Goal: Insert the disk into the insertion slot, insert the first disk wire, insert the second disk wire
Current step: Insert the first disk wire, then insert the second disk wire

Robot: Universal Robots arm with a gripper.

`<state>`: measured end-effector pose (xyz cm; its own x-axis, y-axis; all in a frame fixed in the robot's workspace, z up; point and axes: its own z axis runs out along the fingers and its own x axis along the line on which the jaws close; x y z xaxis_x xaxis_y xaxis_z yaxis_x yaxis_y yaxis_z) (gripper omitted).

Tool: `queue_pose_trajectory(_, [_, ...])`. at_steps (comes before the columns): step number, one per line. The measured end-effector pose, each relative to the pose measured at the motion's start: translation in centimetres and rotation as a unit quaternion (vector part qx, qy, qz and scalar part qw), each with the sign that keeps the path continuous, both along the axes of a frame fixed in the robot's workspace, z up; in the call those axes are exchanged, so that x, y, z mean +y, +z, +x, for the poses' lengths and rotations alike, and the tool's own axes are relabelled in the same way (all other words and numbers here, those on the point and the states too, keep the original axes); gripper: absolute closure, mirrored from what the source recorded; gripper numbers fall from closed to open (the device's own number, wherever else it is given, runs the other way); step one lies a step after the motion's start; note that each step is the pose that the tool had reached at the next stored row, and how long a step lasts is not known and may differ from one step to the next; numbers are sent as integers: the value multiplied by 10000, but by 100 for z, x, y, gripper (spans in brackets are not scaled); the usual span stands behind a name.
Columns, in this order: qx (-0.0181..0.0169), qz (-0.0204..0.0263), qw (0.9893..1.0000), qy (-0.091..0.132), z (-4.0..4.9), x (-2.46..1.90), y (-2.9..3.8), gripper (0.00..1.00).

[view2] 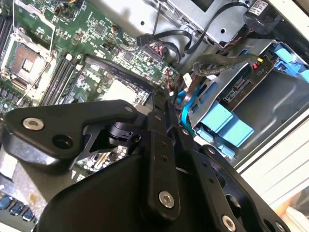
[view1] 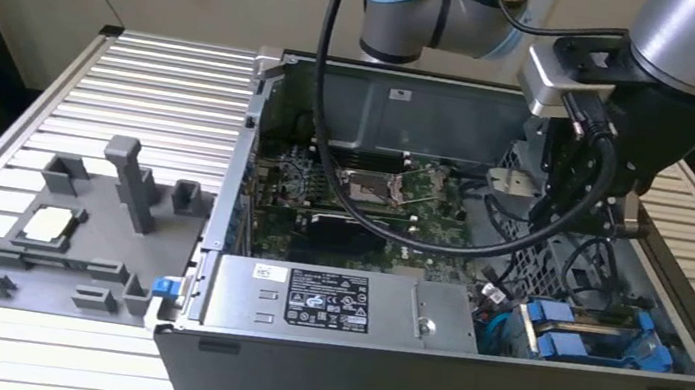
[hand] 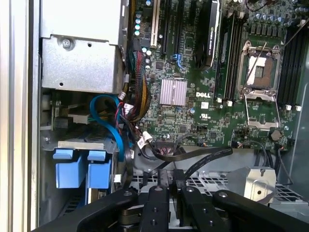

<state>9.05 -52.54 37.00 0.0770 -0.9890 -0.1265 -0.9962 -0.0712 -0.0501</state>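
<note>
End effector [hand: 166, 193] fingers look closed on a black wire [hand: 193, 155] near the disk [view1: 591, 338]; I worry loose cables could snag it.

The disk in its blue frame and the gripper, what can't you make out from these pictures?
- The disk: in the exterior view it sits in the bay at the case's corner, its label out of sight and cables behind it.
- Its wire sockets: in the second wrist view the blue cable and black wires cover that end.
- The gripper: in both wrist views its dark linkage hides whatever lies beneath; whether the jaws grip anything is unclear.
</note>
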Motion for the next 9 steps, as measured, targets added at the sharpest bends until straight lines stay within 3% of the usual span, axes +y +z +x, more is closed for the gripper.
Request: queue_pose_trajectory(9, [0, -2, 10000, 0, 0, 0, 0, 84])
